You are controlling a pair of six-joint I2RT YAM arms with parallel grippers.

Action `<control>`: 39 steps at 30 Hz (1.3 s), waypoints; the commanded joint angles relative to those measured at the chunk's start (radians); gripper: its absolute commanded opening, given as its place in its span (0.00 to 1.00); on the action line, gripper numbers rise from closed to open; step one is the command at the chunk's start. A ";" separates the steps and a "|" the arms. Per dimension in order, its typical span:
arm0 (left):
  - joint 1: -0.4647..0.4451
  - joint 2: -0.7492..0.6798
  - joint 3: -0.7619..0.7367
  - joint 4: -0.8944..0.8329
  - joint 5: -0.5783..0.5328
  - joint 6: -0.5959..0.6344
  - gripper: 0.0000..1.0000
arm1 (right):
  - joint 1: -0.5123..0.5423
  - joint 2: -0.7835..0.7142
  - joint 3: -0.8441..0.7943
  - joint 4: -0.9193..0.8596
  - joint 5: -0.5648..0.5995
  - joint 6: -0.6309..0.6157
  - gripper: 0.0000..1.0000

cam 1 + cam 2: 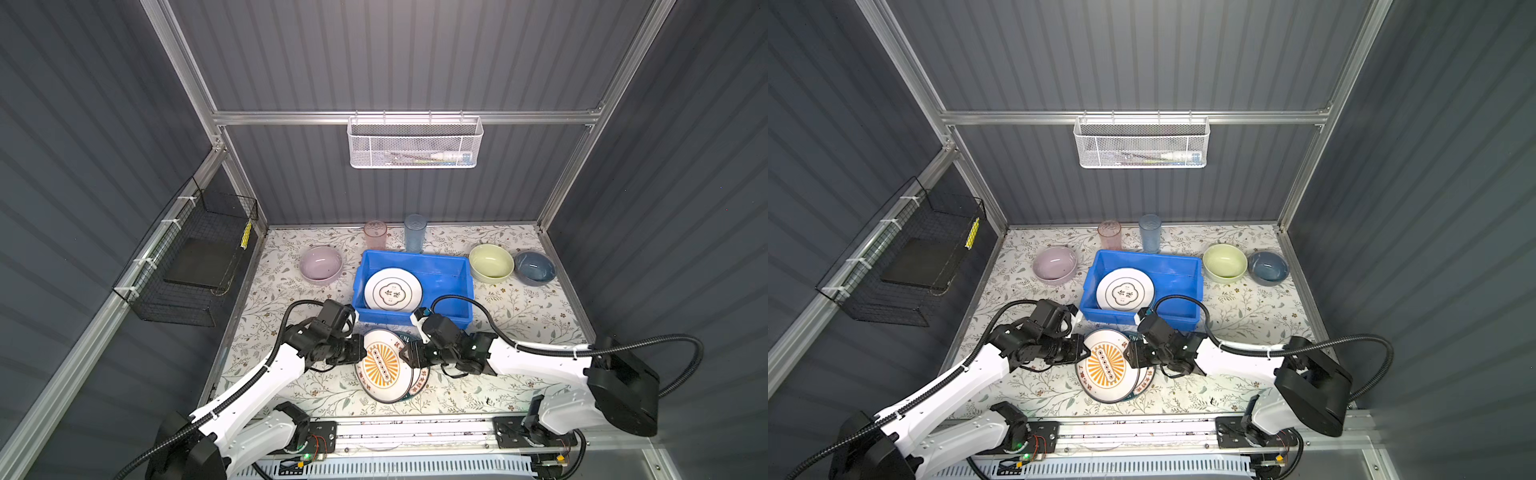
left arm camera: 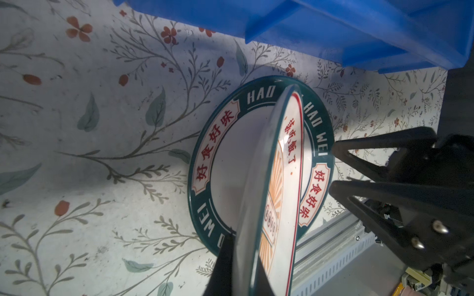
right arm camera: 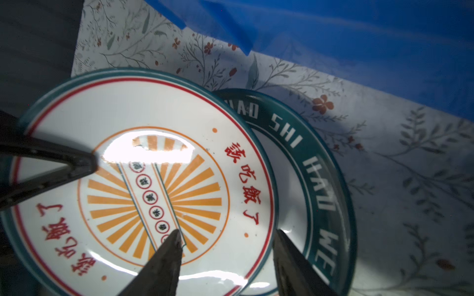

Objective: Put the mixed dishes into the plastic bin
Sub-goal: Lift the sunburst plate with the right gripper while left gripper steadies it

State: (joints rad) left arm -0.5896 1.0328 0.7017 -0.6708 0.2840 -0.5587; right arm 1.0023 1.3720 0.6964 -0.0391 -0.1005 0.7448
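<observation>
My left gripper is shut on the left rim of the orange sunburst plate. That plate is held tilted above the green lettered-rim plate on the table. At the sunburst plate's right rim my right gripper stands open, one finger over the plate's face and one past its edge. Just behind is the blue plastic bin, with a white ringed plate inside. Lilac, pale-green and dark-blue bowls and pink and blue tumblers stand around it.
A white mesh basket hangs on the back wall and a black wire basket on the left wall. The arms' metal rail runs along the table's front edge. The bin's front wall is close to both wrists.
</observation>
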 commanded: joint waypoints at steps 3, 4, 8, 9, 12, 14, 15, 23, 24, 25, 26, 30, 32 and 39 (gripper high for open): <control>-0.002 -0.004 0.103 0.035 0.138 0.029 0.00 | -0.020 -0.138 -0.023 -0.111 0.021 -0.025 0.65; -0.002 -0.004 0.119 0.037 0.151 0.036 0.00 | -0.031 -0.167 -0.027 -0.127 0.019 -0.022 0.66; -0.001 -0.004 0.168 0.062 0.220 0.054 0.00 | -0.079 -0.292 -0.059 -0.168 -0.018 -0.019 0.67; 0.000 -0.003 0.180 0.072 0.236 0.060 0.00 | -0.095 -0.327 -0.071 -0.173 -0.034 -0.017 0.67; 0.004 0.013 0.211 0.086 0.274 0.079 0.00 | -0.134 -0.422 -0.092 -0.204 -0.065 -0.016 0.65; 0.006 0.029 0.223 0.100 0.306 0.093 0.00 | -0.164 -0.480 -0.104 -0.219 -0.094 -0.022 0.63; 0.008 0.035 0.225 0.119 0.326 0.094 0.00 | -0.178 -0.501 -0.110 -0.221 -0.108 -0.020 0.61; 0.031 0.093 0.241 0.217 0.428 0.090 0.00 | -0.247 -0.602 -0.136 -0.256 -0.175 -0.006 0.51; 0.036 0.098 0.243 0.231 0.442 0.089 0.00 | -0.252 -0.604 -0.142 -0.247 -0.190 -0.001 0.50; 0.040 0.105 0.244 0.240 0.456 0.089 0.00 | -0.255 -0.604 -0.145 -0.237 -0.202 0.004 0.48; 0.045 0.113 0.248 0.252 0.472 0.090 0.00 | -0.258 -0.603 -0.150 -0.223 -0.217 0.009 0.47; 0.068 0.143 0.261 0.289 0.532 0.095 0.00 | -0.272 -0.598 -0.158 -0.173 -0.277 0.030 0.41; 0.077 0.154 0.264 0.307 0.560 0.095 0.00 | -0.280 -0.595 -0.163 -0.144 -0.294 0.044 0.37; 0.098 0.158 0.275 0.278 0.571 0.126 0.01 | -0.302 -0.585 -0.168 -0.079 -0.326 0.083 0.21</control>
State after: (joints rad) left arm -0.5003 1.2026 0.9340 -0.4129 0.7872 -0.4625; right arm 0.7078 0.7830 0.5392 -0.1604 -0.3965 0.8089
